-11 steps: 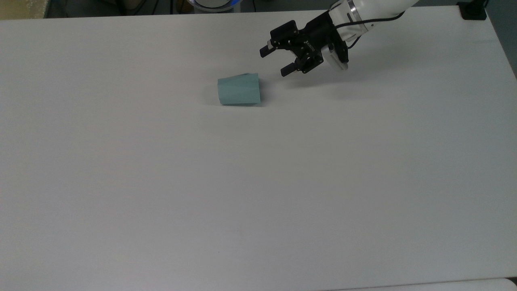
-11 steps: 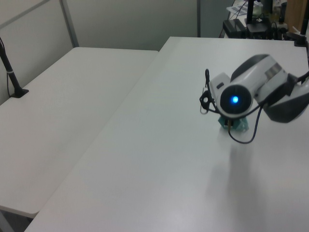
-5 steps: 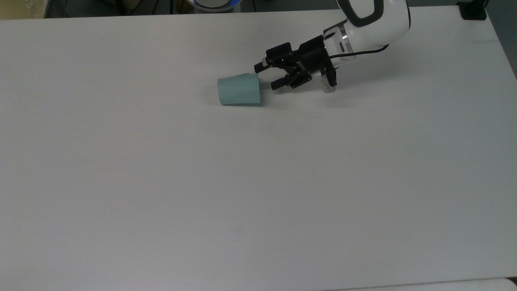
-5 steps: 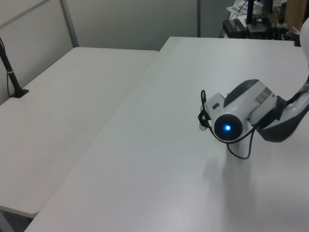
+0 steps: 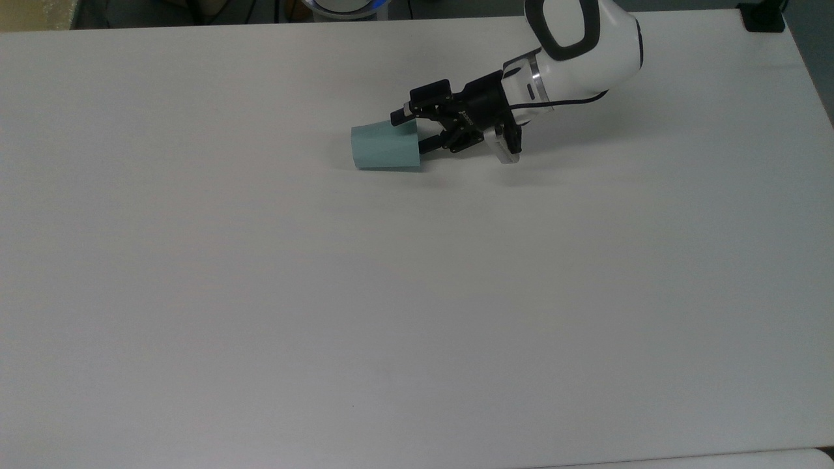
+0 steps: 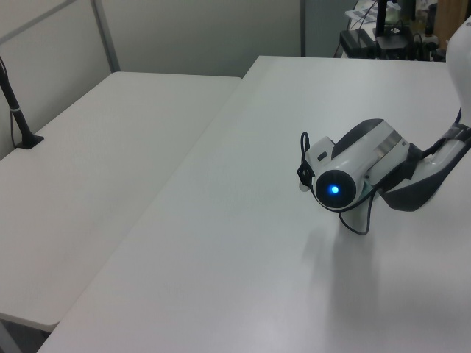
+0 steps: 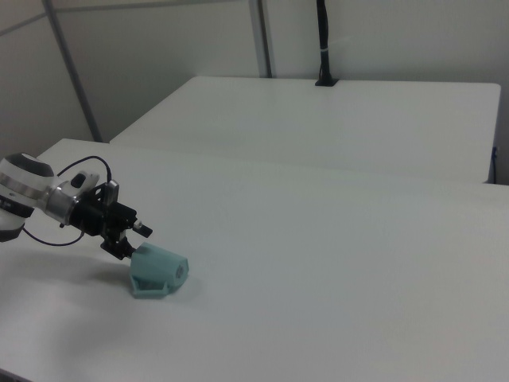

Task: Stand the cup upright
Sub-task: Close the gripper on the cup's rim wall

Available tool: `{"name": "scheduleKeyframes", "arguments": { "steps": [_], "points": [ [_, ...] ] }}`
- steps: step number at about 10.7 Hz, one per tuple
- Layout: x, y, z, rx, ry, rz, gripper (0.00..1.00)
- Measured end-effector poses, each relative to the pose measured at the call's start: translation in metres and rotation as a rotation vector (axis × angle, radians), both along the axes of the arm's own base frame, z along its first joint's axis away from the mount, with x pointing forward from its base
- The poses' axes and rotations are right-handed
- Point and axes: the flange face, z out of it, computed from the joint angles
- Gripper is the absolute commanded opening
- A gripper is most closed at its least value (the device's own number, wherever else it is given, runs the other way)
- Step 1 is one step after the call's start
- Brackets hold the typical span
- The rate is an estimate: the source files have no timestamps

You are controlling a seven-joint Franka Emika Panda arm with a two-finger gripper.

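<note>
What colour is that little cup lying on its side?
Pale teal cup, plain with flat facets; clearest in the top view.

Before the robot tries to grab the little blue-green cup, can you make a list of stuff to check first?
1. Cup not yet upright: ok, it lies on its side on the table, wide mouth toward the top view's right.
2. Tool open: ok, the two fingers are spread apart.
3. Tool lined up with the mouth: ok, in the top view one finger sits by the rim's upper edge, the other by the open mouth.
4. One finger really inside the cup: cannot tell.
5. Handle out of the way: ok, in the right view it points down at the table, away from the fingers.
6. Room to stand the cup: ok, bare table around it.
</note>
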Motion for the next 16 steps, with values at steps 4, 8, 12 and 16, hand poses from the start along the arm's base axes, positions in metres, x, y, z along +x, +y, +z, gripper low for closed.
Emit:
{"name": "scheduleKeyframes", "arguments": {
  "steps": [4, 8, 12, 16],
  "points": [
    [0.001, -0.011, -0.014, -0.023, 0.02, -0.014, 0.87],
    [0.001, -0.018, -0.02, -0.036, 0.03, -0.022, 0.05],
    [0.004, -0.023, -0.012, -0.071, 0.013, -0.023, 0.0],
    [0.003, -0.025, -0.014, -0.082, 0.013, -0.018, 0.0]
  ]
}}
